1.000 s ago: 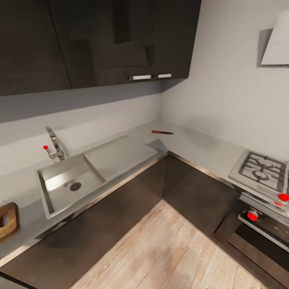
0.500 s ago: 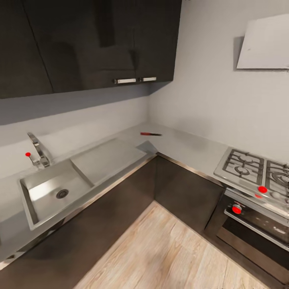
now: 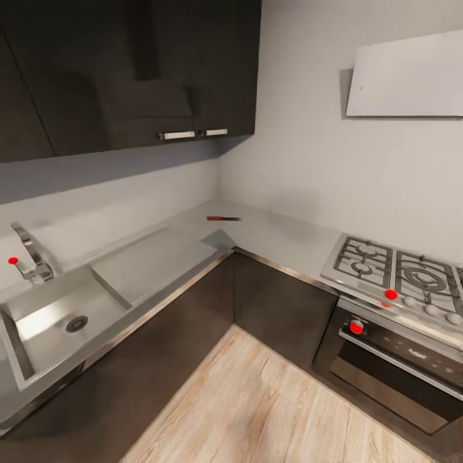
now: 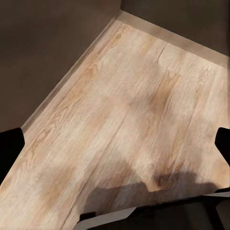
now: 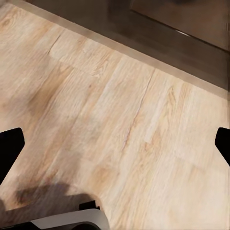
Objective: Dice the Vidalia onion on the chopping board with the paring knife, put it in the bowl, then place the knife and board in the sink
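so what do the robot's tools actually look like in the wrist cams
Little of them shows. The left tool appears as two black fingertips at the picture's edges. The right tool has the same black fingertips, with a pale grey rounded part near the camera.

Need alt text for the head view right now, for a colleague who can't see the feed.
An L-shaped grey countertop wraps a kitchen corner, with a small red-handled knife lying near the corner. The sink, with nothing visible in its basin, sits at the left under a chrome tap; a gas hob and oven are at the right.
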`<state>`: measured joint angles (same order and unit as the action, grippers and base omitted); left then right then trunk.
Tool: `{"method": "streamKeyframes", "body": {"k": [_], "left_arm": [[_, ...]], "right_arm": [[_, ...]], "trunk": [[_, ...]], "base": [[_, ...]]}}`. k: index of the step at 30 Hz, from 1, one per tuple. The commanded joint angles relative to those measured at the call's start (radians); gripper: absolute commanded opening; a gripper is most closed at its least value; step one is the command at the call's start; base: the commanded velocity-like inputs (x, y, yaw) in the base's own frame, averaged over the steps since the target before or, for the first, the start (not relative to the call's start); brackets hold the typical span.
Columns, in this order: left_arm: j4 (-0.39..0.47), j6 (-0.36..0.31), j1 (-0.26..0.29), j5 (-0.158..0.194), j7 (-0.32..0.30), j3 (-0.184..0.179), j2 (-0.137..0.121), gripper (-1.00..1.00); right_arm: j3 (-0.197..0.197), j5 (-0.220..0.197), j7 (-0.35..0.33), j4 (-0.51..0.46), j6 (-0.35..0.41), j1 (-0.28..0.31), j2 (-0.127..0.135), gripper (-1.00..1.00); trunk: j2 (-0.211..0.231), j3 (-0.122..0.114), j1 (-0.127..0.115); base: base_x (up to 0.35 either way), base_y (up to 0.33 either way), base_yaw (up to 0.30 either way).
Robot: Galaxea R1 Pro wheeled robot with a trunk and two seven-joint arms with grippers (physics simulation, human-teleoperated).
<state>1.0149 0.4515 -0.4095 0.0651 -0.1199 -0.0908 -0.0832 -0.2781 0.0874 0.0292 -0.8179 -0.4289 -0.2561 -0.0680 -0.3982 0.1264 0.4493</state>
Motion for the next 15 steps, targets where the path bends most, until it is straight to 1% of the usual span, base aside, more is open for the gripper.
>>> {"method": "streamKeyframes", "body": {"k": [1,5,11,15], "left_arm": [[0.001,0.001,0.000,0.007,-0.004,-0.001,-0.001,1.00],[0.004,0.001,0.000,0.007,-0.004,-0.001,-0.001,1.00],[0.009,0.001,0.000,0.007,-0.004,-0.001,-0.001,1.00],[0.006,0.001,0.000,0.007,-0.004,-0.001,-0.001,1.00]], "right_arm": [[-0.003,0.009,0.003,-0.001,-0.001,0.000,-0.001,1.00],[-0.003,0.009,0.003,-0.001,-0.001,0.000,-0.001,1.00],[-0.002,0.012,0.005,0.001,0.000,0.000,-0.001,1.00],[-0.002,0.014,0.007,0.064,0.000,0.000,-0.001,1.00]], "trunk": [[-0.002,0.000,0.001],[-0.002,-0.004,0.001],[-0.002,-0.005,0.001],[-0.002,-0.005,0.001]], "base": [[0.000,0.000,-0.197],[0.000,0.000,-0.152],[0.000,0.000,-0.028],[0.000,0.000,-0.002]]}}
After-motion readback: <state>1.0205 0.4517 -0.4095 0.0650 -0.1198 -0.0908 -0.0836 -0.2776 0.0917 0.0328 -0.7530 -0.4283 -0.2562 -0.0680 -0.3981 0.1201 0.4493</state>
